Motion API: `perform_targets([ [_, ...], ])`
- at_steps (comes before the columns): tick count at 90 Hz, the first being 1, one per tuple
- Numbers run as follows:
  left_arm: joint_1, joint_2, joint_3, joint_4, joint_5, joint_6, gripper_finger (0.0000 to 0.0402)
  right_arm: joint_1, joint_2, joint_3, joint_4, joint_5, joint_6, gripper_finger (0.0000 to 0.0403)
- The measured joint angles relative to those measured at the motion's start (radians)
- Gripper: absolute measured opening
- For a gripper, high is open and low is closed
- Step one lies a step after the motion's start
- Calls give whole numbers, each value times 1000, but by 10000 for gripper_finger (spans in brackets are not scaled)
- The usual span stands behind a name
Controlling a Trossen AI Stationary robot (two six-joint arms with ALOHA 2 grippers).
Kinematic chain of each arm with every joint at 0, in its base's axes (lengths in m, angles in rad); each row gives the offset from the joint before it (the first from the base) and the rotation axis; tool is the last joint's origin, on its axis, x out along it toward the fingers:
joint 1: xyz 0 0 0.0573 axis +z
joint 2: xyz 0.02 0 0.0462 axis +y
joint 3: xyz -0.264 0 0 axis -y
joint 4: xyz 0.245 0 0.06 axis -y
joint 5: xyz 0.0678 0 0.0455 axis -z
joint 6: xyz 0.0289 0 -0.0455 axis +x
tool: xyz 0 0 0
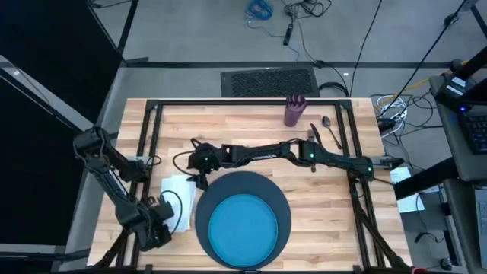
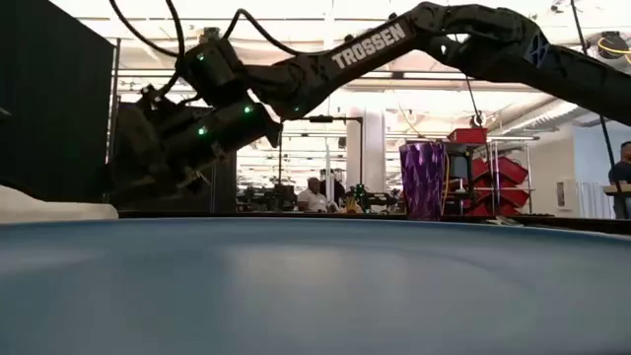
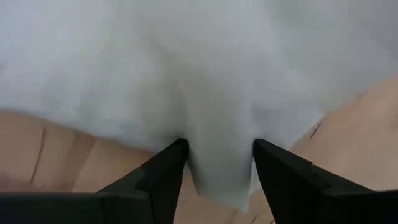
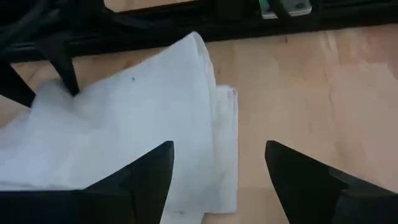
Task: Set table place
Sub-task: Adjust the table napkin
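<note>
One napkin (image 1: 174, 199), one blue plate (image 1: 243, 230), one grey charger (image 1: 268, 190), one purple cup (image 1: 294, 110) on the table (image 1: 319, 198). The plate sits inside the charger at the near edge, centre. The cup stands upright at the far side, and beside it to the right lie dark utensils (image 1: 329, 131); how many is hard to make out from above.

The left gripper (image 3: 217, 163) is down at the near-left corner, its two fingers spread apart with a fold of the white cloth lying between them; whether they pinch it I cannot tell. The right gripper (image 4: 217, 171) reaches all the way across to just left of the charger, fingers wide apart and holding nothing, poised over the napkin's folded edge.

In the low view the blue plate fills the whole foreground and hides the tabletop; only the cup's upper part and a scrap of napkin show above it. People are in the room behind.
</note>
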Motion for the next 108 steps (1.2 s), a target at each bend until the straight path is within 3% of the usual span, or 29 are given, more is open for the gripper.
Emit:
perform_targets([
  [40,0,0,-2,-43,0,22,182,3,49,0,24,8,52,213],
  [49,0,0,-2,-42,-2,16,182,3,49,0,56,9,51,166],
  [62,0,0,-2,-43,-6,6,182,3,49,0,75,10,51,41],
  [67,0,0,-2,-43,-6,3,182,3,49,0,72,10,50,15],
  [89,0,0,-2,-43,-7,-1,182,13,40,1,-21,22,118,2],
  [108,-4,0,-3,-46,-12,-2,182,48,-6,2,-170,205,137,1],
])
